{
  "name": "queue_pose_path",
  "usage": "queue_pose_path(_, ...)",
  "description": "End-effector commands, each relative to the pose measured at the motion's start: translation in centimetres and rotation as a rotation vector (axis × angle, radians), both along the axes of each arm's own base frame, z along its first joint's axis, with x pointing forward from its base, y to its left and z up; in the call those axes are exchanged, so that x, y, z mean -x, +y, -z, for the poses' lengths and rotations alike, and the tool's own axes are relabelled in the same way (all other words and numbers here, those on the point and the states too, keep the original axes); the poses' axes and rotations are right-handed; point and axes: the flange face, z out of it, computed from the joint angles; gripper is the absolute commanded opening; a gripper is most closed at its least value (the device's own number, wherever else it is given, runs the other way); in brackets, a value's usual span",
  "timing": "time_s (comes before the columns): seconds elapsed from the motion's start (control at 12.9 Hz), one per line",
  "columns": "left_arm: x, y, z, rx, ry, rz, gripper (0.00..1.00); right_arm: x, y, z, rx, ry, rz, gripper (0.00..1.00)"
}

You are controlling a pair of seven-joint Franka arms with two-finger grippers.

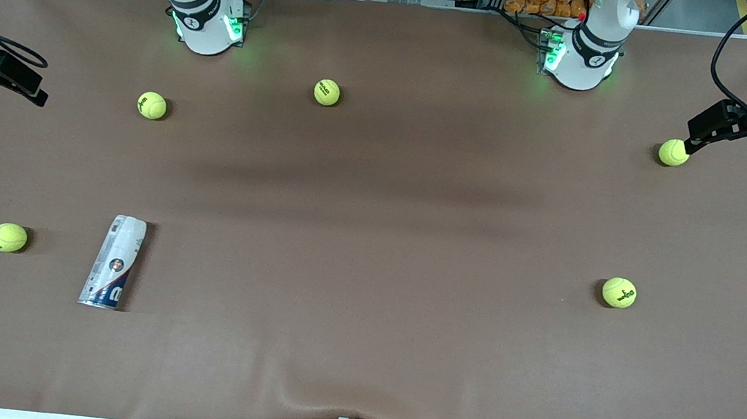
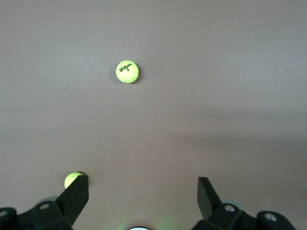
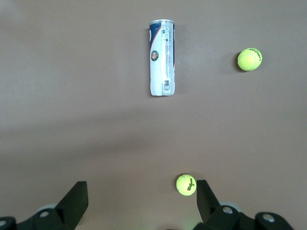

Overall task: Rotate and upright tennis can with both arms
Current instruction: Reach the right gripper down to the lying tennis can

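The tennis can (image 1: 113,262) lies on its side on the brown table, toward the right arm's end, with its silvery rim at the end nearer the front camera. It also shows in the right wrist view as the tennis can (image 3: 162,57), well apart from the fingers. My right gripper (image 1: 32,90) hangs over the table's edge at the right arm's end, open and empty (image 3: 141,201). My left gripper (image 1: 697,136) hangs over the left arm's end beside a ball, open and empty (image 2: 143,194).
Several yellow-green tennis balls lie scattered: one (image 1: 8,237) beside the can, one (image 1: 152,105) and one (image 1: 327,92) near the right arm's base, one (image 1: 673,152) under the left gripper, one (image 1: 619,292) nearer the camera. The table cover is wrinkled (image 1: 298,396) at the front edge.
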Motion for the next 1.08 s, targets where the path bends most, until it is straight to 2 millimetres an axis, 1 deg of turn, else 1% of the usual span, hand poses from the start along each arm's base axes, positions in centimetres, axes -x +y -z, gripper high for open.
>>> queue_pose_path(0.0,0.1,0.2,-0.6,0.009,0.006,0.006,1.0,0.5,0.7,-0.3,0.022,-0.004,-0.014,1.0)
queue_pose_path(0.31,0.1,0.2,-0.6,0.009,0.006,0.006,1.0,0.4,0.3,-0.2,0.022,-0.006,-0.006,1.0)
queue_pose_path(0.39,0.0,0.3,-0.5,0.009,0.007,0.004,1.0,0.2,0.4,0.4,0.022,0.006,-0.006,1.0)
queue_pose_path(0.46,0.0,0.4,-0.6,0.009,0.006,0.015,1.0,-0.4,0.7,2.4,0.021,0.044,-0.01,1.0)
queue_pose_path(0.54,0.0,0.5,-0.5,0.005,0.007,0.015,1.0,-0.7,1.0,3.9,0.02,0.07,-0.016,1.0)
queue_pose_path(0.62,-0.1,0.5,-0.3,0.006,0.011,0.018,1.0,-1.5,1.8,5.9,0.021,0.102,-0.03,1.0)
queue_pose_path(0.85,-0.2,0.5,-0.1,0.006,0.015,0.018,1.0,-5.4,1.9,11.8,0.019,0.11,-0.029,1.0)
queue_pose_path(1.0,-0.2,0.5,0.0,0.006,0.016,0.016,1.0,-7.7,1.9,16.3,0.015,0.121,-0.026,1.0)
